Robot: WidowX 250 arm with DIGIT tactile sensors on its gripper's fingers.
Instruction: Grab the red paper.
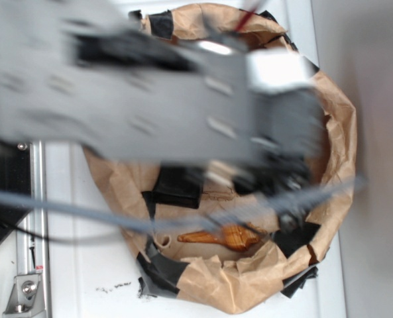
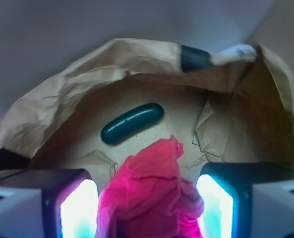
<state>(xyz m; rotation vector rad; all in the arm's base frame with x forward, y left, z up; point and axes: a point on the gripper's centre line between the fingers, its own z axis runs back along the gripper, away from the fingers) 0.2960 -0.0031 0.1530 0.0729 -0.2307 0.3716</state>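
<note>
We observe a white surface (image 1: pixel 83 278) in the exterior view. A brown paper nest (image 1: pixel 229 288) patched with black tape (image 1: pixel 163 271) rests directly on it. A metal rail (image 1: pixel 34 218) runs along the left side. Small dark specks (image 1: pixel 113 287) lie on the surface just beside the nest's lower left edge.
</note>
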